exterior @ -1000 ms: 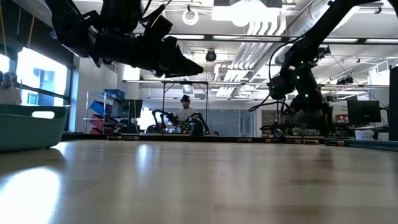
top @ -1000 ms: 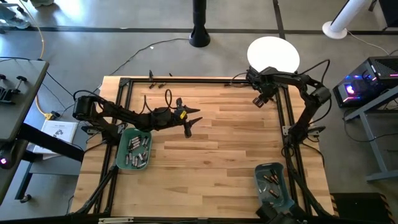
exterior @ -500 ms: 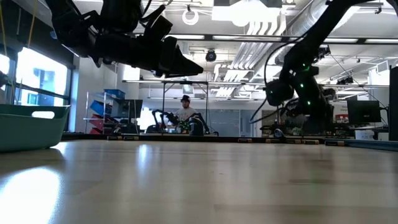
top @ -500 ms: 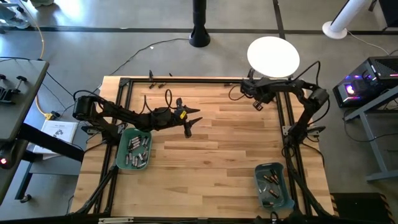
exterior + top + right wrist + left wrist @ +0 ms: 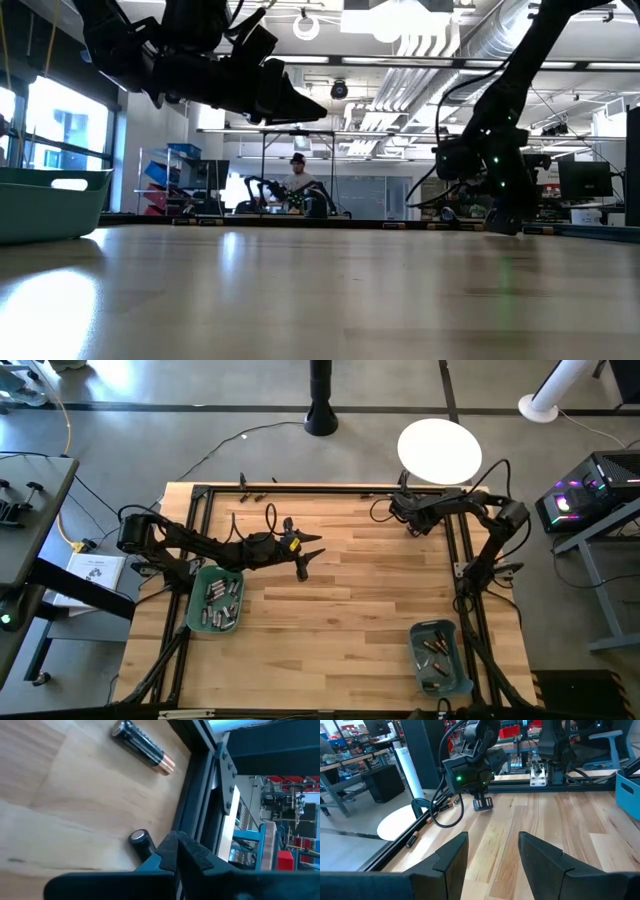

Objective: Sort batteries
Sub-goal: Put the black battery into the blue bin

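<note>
Black fingers of the right gripper [image 5: 175, 851] are pressed together at the far right corner of the wooden table [image 5: 340, 610], hard against the black frame rail [image 5: 197, 795]. One dark battery [image 5: 141, 842] lies just beside the closed fingertips, its end poking out from under them; whether it is pinched cannot be told. A second dark battery with a coppery end [image 5: 142, 747] lies on the wood a little farther out along the same rail, apart from the gripper.

From above, the right gripper [image 5: 412, 525] sits low at that corner, near the white round disc [image 5: 440, 450] on the floor beyond the table edge.

The left gripper [image 5: 305, 565] hangs over the middle of the table, well apart from the right one, its two fingers [image 5: 452, 855] spread with nothing between them.

A teal bin [image 5: 215, 600] by the table's left rail holds many batteries; another teal bin [image 5: 440, 658] at the near right corner holds a few.

In the room behind, a person [image 5: 297, 180] is seen.
</note>
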Robot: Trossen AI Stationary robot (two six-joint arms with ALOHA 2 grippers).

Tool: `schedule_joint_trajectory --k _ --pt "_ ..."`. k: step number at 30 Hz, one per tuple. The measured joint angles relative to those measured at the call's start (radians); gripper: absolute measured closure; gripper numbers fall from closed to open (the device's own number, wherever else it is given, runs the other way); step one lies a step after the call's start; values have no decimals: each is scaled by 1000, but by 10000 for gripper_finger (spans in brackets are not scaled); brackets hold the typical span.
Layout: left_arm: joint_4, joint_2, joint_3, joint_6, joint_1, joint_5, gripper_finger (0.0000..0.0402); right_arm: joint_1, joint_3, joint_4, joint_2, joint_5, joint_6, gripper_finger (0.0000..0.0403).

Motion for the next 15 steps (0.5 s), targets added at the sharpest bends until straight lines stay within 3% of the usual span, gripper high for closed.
schedule_joint_trajectory --k 15 --pt "-1 0 0 -4 -1 0 234 28 7 -111 -9 -144 85 403"
